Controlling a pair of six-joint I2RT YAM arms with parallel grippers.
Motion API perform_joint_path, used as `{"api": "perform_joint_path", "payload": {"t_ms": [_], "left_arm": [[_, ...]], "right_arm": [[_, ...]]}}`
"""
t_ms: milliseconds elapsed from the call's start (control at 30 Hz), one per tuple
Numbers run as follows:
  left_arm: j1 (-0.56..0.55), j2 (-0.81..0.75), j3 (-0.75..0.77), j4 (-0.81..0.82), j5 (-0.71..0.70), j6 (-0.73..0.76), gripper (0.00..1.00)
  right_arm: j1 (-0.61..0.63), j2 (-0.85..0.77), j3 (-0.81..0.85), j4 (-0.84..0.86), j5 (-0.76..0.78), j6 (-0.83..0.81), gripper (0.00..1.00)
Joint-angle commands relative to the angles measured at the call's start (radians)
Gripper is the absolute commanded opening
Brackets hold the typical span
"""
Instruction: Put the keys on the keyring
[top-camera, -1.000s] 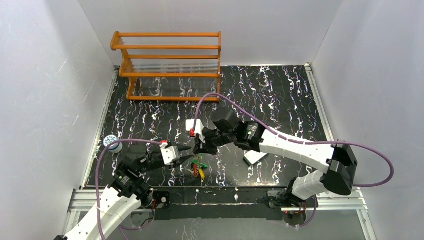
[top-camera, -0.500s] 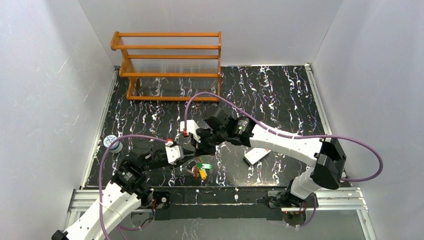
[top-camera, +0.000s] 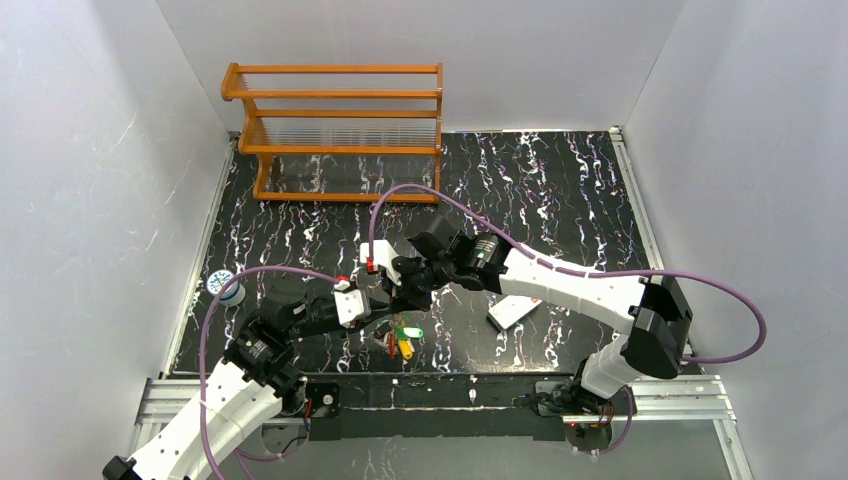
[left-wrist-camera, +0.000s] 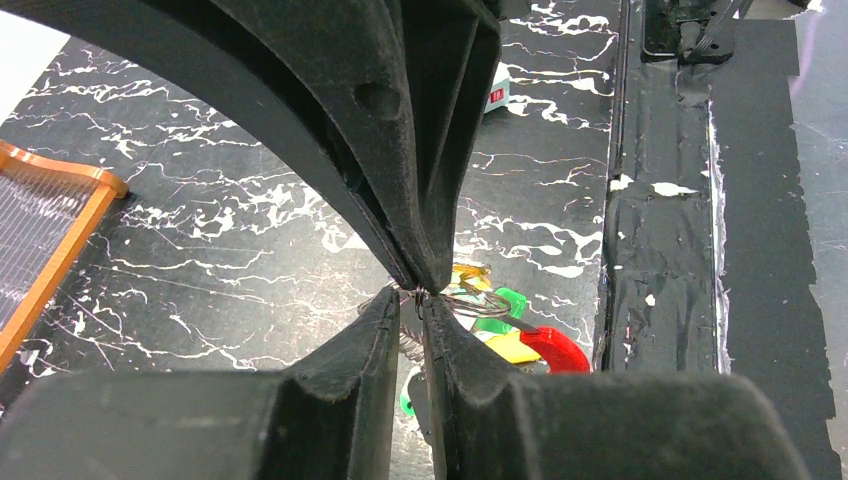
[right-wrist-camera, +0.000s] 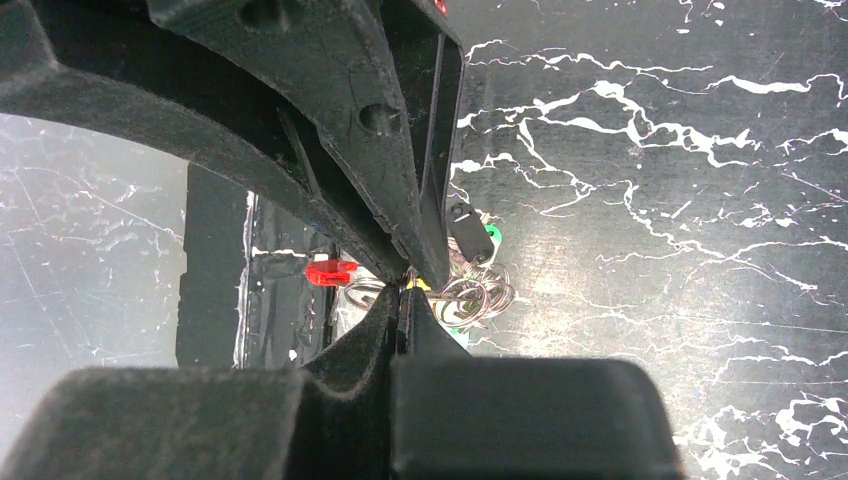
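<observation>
My two grippers meet tip to tip over the table's front middle. The keyring, a thin silver wire loop, hangs at that meeting point. The right gripper is shut on the wire. The left gripper has its jaws drawn to a narrow slit, with a strand of the ring between the tips. In the top view the left gripper and right gripper almost touch. The keys sit just below them: green head, yellow head, red head. I cannot tell which keys sit on the ring.
An orange wooden rack stands at the back left. A flat white card lies to the right of the keys, under the right arm. A small white roll sits by the left edge. Purple cables loop above both arms.
The left gripper has moved only slightly and its jaws have narrowed. The right arm swung left early on, then held still.
</observation>
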Motion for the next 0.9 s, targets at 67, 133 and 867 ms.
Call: {"api": "perform_joint_path", "payload": {"t_ms": [67, 133, 867], "left_arm": [[-0.002, 0.006, 0.034, -0.010, 0.014, 0.012, 0.18], [-0.002, 0.008, 0.034, -0.011, 0.016, 0.011, 0.19], [-0.002, -0.095, 0.033, -0.017, -0.066, -0.007, 0.00]], "right_arm": [[0.002, -0.012, 0.057, 0.027, -0.048, 0.012, 0.01], [0.002, -0.015, 0.053, 0.035, -0.055, 0.016, 0.01], [0.000, -0.212, -0.255, 0.496, 0.175, 0.176, 0.64]]}}
